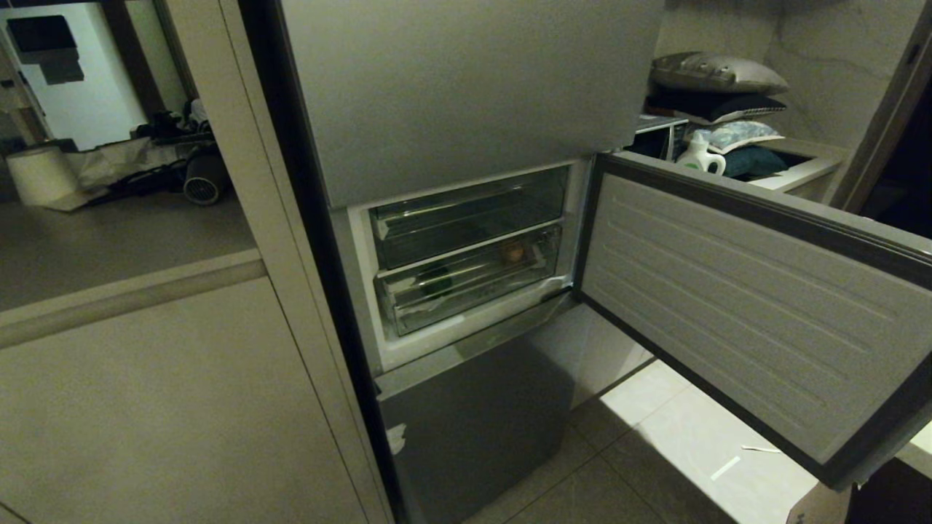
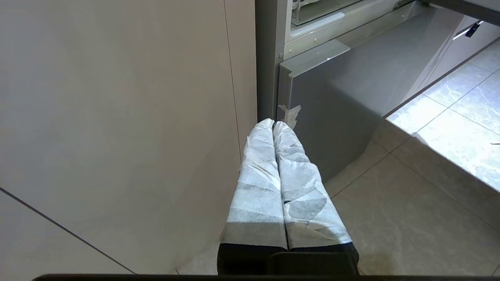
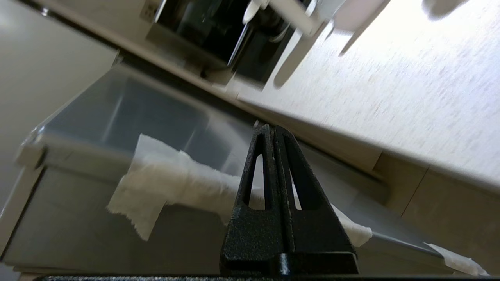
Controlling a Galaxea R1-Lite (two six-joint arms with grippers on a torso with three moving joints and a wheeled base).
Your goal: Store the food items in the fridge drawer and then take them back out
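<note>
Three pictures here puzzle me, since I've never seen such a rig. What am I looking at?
A two-armed robot stands at an open fridge. The head camera looks down at the fridge door, swung open, and two clear drawers. The lower drawer holds an orange-brown ball. The other two pictures come from wrist cameras. The left gripper, wrapped in white, is shut and parked low beside the fridge. The right gripper, black, is shut and empty, near a grey panel with white tape.

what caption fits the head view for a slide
Open fridge door exposes two clear drawers, an orange fruit in the lower fridge drawer.
</note>
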